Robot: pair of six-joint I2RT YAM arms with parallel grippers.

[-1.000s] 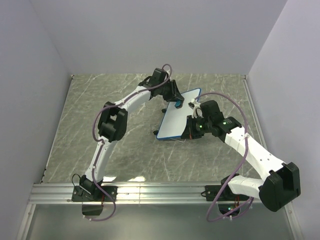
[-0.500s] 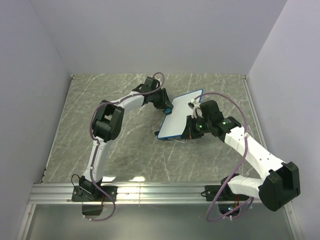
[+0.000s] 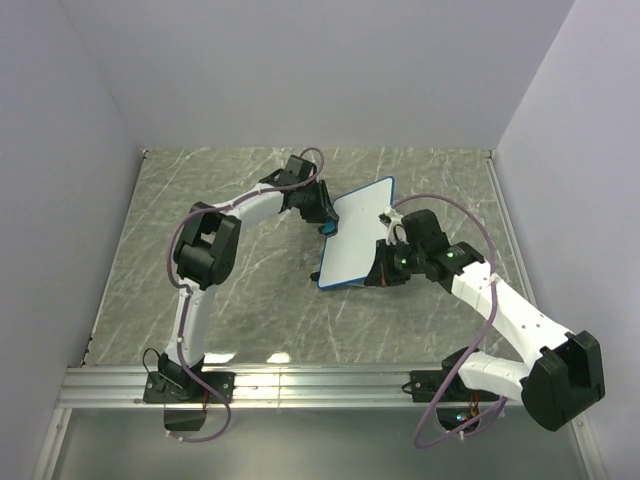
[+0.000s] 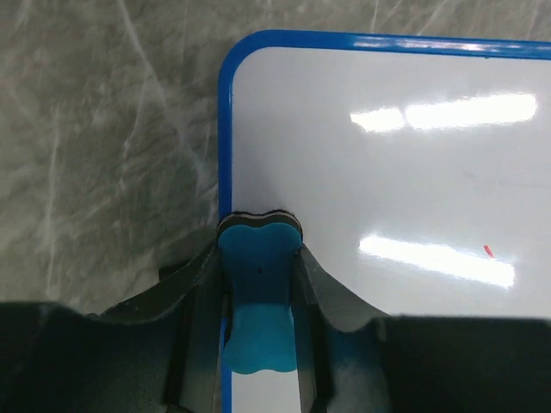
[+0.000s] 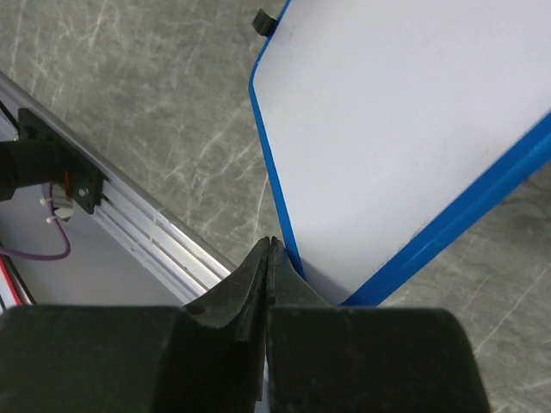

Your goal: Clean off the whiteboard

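The whiteboard (image 3: pixel 358 235) lies on the grey marble table, white with a thin blue frame. My left gripper (image 3: pixel 323 221) is shut on the blue eraser block (image 3: pixel 329 229) at the board's left edge. In the left wrist view the eraser (image 4: pixel 258 284) sits between my fingers (image 4: pixel 312 284), its dark felt end touching the board (image 4: pixel 387 163) just inside the frame. A tiny red mark (image 4: pixel 489 251) shows on the board. My right gripper (image 3: pixel 384 272) is shut and empty, its tips (image 5: pixel 269 244) against the board's near right corner (image 5: pixel 405 120).
An aluminium rail (image 3: pixel 300 380) runs along the near table edge; it also shows in the right wrist view (image 5: pixel 146 228). Grey walls close in the table at the back and both sides. A black board foot (image 5: pixel 265 21) sticks out at one corner.
My left gripper has slid the eraser from the board's far part toward its left edge. The board has turned a little, and my right gripper has shifted slightly nearer with it.
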